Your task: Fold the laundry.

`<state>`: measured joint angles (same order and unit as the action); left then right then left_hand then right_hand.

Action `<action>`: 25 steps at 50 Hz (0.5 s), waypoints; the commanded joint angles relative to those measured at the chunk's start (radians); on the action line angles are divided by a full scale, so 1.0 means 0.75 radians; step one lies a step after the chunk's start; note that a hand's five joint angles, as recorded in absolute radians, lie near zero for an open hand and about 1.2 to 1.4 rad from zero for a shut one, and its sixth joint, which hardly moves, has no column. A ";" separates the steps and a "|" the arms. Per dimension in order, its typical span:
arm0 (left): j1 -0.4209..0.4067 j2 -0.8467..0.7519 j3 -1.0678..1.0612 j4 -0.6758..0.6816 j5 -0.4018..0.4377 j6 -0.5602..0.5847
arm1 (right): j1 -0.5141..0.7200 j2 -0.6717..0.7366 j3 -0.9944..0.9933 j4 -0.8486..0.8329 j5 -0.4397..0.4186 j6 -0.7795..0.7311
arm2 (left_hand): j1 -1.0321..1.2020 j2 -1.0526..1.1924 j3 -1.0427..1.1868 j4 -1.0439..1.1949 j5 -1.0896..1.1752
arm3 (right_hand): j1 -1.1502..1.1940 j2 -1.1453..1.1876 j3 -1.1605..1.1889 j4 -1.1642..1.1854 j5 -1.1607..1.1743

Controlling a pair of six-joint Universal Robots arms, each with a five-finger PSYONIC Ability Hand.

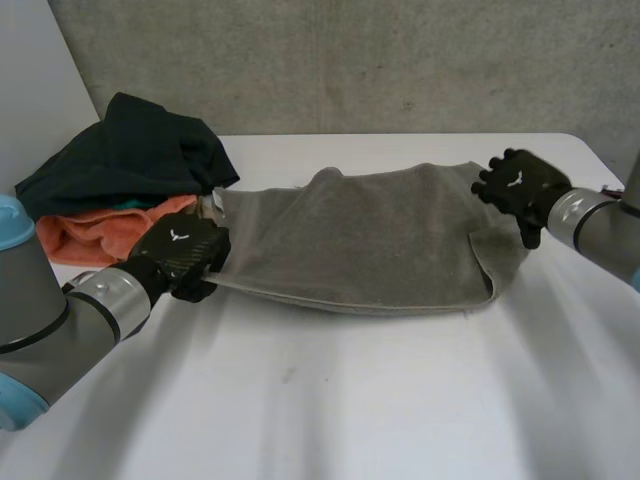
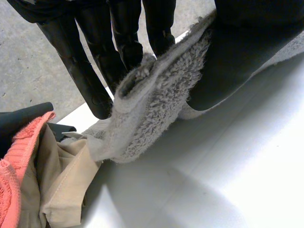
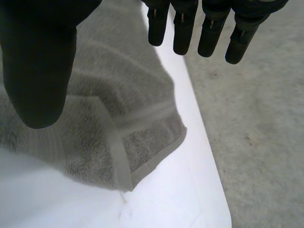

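Head view: grey towel (image 1: pixel 370 240) lies across the white table (image 1: pixel 350 400). Left hand (image 1: pixel 185 255) pinches the towel's left corner. Right hand (image 1: pixel 520 190), fingers spread, is at its right corner and should probably grip squarely before lifting.

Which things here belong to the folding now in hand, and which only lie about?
In the job: towel, left hand pinching its end, right hand open over its corner.
Lying about: dark garment, orange cloth, beige cloth.
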<state>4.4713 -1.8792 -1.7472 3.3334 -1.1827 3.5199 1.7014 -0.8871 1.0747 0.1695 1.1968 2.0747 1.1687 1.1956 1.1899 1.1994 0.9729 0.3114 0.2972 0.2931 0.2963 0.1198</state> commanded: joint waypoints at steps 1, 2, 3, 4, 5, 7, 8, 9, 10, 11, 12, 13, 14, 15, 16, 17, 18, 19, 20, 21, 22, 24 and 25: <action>0.002 0.004 0.000 0.004 0.002 -0.007 | 0.006 0.199 -0.128 0.005 -0.033 -0.191 | 0.303 0.268 0.275 0.262 0.332 | 0.154 0.173 0.178 0.174 0.177; 0.002 0.004 0.000 0.004 0.002 -0.007 | 0.008 0.246 -0.164 -0.003 -0.035 -0.199 | 0.303 0.268 0.275 0.262 0.332 | 0.189 0.208 0.213 0.209 0.212; 0.002 0.002 0.000 0.004 0.002 -0.009 | 0.008 0.264 -0.185 -0.007 -0.035 -0.197 | 0.303 0.268 0.275 0.262 0.332 | 0.201 0.220 0.225 0.221 0.224; 0.002 0.002 0.000 0.004 0.000 -0.010 | 0.010 0.285 -0.199 -0.011 -0.035 -0.193 | 0.303 0.268 0.275 0.262 0.332 | 0.209 0.228 0.233 0.229 0.232; 0.002 0.004 0.000 0.004 0.000 -0.012 | 0.012 0.301 -0.218 -0.013 -0.035 -0.187 | 0.303 0.268 0.275 0.262 0.332 | 0.213 0.232 0.237 0.233 0.236; 0.002 0.004 0.000 0.004 0.002 -0.014 | 0.014 0.352 -0.263 -0.019 -0.031 -0.161 | 0.303 0.268 0.275 0.262 0.332 | 0.240 0.259 0.265 0.260 0.263; 0.004 0.004 0.000 0.004 0.000 -0.016 | 0.016 0.367 -0.277 -0.021 -0.031 -0.152 | 0.303 0.268 0.275 0.262 0.332 | 0.240 0.259 0.265 0.260 0.263; 0.006 0.006 0.000 0.004 0.000 -0.018 | 0.016 0.393 -0.300 -0.023 -0.027 -0.140 | 0.303 0.268 0.275 0.262 0.332 | 0.260 0.279 0.284 0.280 0.282; 0.007 0.006 0.000 0.004 0.000 -0.020 | 0.016 0.405 -0.310 -0.025 -0.023 -0.134 | 0.303 0.268 0.275 0.262 0.332 | 0.283 0.302 0.307 0.303 0.306; 0.009 0.010 0.000 0.004 0.000 -0.022 | 0.016 0.416 -0.320 -0.025 -0.021 -0.130 | 0.303 0.268 0.275 0.262 0.332 | 0.314 0.333 0.339 0.334 0.337; 0.009 0.010 0.000 0.004 0.000 -0.024 | 0.016 0.430 -0.326 -0.028 -0.017 -0.126 | 0.303 0.268 0.275 0.262 0.332 | 0.346 0.365 0.370 0.366 0.368; 0.013 0.016 0.000 0.002 0.000 -0.030 | 0.018 0.454 -0.343 -0.034 -0.011 -0.122 | 0.303 0.268 0.275 0.262 0.332 | 0.404 0.423 0.428 0.424 0.427; 0.013 0.019 0.000 0.002 0.000 -0.034 | 0.018 0.465 -0.349 -0.036 -0.007 -0.120 | 0.303 0.268 0.275 0.262 0.332 | 0.455 0.474 0.479 0.475 0.478; 0.015 0.023 0.000 0.002 0.000 -0.036 | 0.018 0.475 -0.355 -0.038 -0.003 -0.120 | 0.303 0.268 0.275 0.262 0.332 | 0.498 0.517 0.523 0.518 0.521; 0.017 0.029 0.000 0.002 0.000 -0.044 | 0.018 0.483 -0.363 -0.040 0.002 -0.118 | 0.303 0.268 0.275 0.262 0.332 | 0.541 0.560 0.566 0.561 0.564; 0.017 0.033 0.002 0.002 0.000 -0.048 | 0.018 0.491 -0.369 -0.038 0.004 -0.118 | 0.303 0.268 0.275 0.262 0.332 | 0.604 0.623 0.628 0.624 0.627; 0.019 0.035 0.002 0.004 -0.002 -0.052 | 0.018 0.498 -0.373 -0.038 0.006 -0.118 | 0.303 0.268 0.275 0.262 0.332 | 0.721 0.740 0.745 0.741 0.743; 0.021 0.039 0.002 0.002 -0.002 -0.057 | 0.014 0.498 -0.390 -0.038 0.010 -0.118 | 0.303 0.268 0.275 0.262 0.332 | 1.439 1.458 1.464 1.459 1.462; 0.027 0.045 0.004 0.000 0.000 -0.063 | 0.012 0.496 -0.394 -0.038 0.008 -0.116 | 0.303 0.268 0.275 0.262 0.332 | 1.446 1.465 1.471 1.466 1.469; 0.027 0.049 0.004 -0.002 0.000 -0.067 | 0.008 0.471 -0.398 -0.034 0.016 -0.103 | 0.303 0.268 0.275 0.262 0.332 | 1.446 1.465 1.471 1.467 1.469; 0.029 0.053 0.004 -0.002 -0.002 -0.067 | 0.004 0.439 -0.392 -0.032 0.022 -0.087 | 0.303 0.268 0.275 0.262 0.332 | 1.446 1.465 1.471 1.467 1.469; 0.031 0.068 0.002 -0.008 -0.006 -0.063 | -0.023 0.335 -0.349 -0.040 0.038 0.008 | 0.303 0.268 0.275 0.262 0.332 | 1.446 1.465 1.471 1.467 1.469; 0.035 0.074 0.000 -0.010 -0.006 -0.065 | -0.037 0.287 -0.323 -0.042 0.040 0.058 | 0.303 0.268 0.275 0.262 0.332 | 1.446 1.465 1.471 1.467 1.469</action>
<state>4.4891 -1.8461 -1.7453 3.3330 -1.1838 3.4763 1.7090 -0.5338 0.7850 0.1420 1.2067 2.0017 1.1687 1.1956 1.1898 1.1993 0.9729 1.0919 1.1758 1.1741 1.1806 0.9832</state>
